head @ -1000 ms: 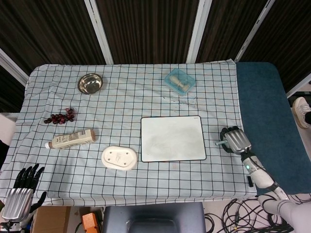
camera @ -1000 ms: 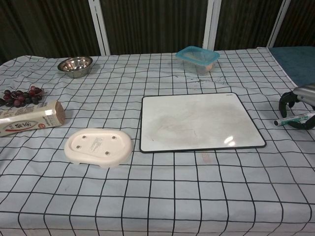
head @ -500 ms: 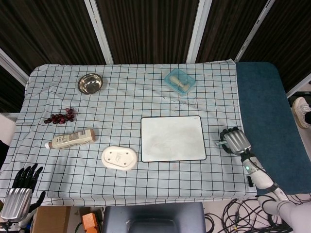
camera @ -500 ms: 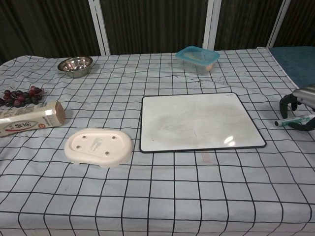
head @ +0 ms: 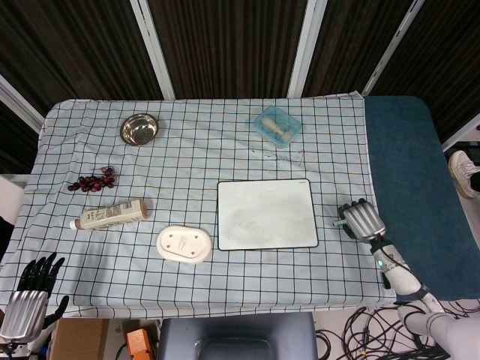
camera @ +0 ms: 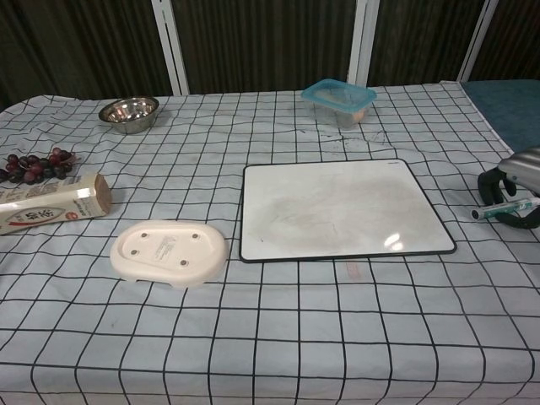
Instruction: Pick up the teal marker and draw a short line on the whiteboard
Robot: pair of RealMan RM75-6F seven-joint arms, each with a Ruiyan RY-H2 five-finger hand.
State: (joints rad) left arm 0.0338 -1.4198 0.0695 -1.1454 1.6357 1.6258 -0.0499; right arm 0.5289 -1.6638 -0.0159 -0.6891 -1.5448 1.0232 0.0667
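One teal marker [camera: 504, 207] is enclosed by the curled fingers of the right hand [camera: 515, 187], its capped tip projecting toward the single whiteboard [camera: 337, 209]. Whether the marker is lifted clear of the cloth cannot be told. The grip is judged to be set low so that the tip can be swung to the board lying just beside the hand. One left hand [head: 28, 304] hangs empty over the table edge, fingers spread.

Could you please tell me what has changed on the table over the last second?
The right hand, curled around the teal marker, slid slightly back toward the table's near edge, marker with it. The left hand stayed at about the same height. The whiteboard, dish and bottle stayed put.
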